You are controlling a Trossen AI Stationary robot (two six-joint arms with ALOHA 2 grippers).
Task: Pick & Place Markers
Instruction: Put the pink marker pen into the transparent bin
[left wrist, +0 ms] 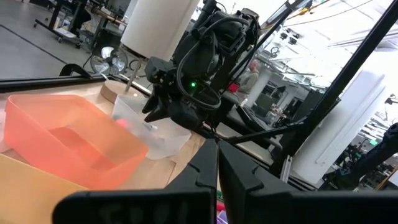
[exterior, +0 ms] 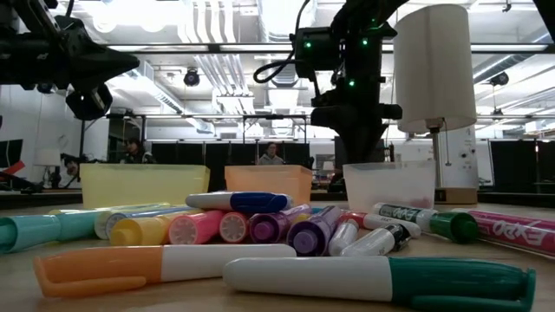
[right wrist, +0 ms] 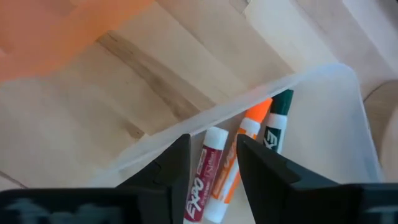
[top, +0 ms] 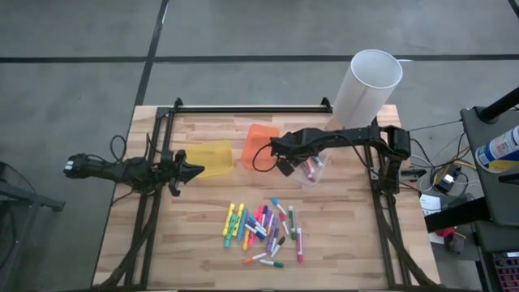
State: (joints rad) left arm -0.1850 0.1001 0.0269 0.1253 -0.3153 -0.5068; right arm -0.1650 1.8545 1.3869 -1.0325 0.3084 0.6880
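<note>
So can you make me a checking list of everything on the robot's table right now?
Surface: wooden table, bare at its near right corner.
Job's things: loose markers piled at the near middle; three markers (red, orange, green) lie in the clear bin.
Clutter: yellow bin, orange bin, tall white lamp at the far right.
Grippers: right gripper over the clear bin, fingers apart, nothing between them; left gripper shut, empty, beside the yellow bin.
Cables: black cable looping off the right arm; more wires beside the table's right edge.
Surroundings: grey floor, a cart with a spray can, people far behind in the room.
</note>
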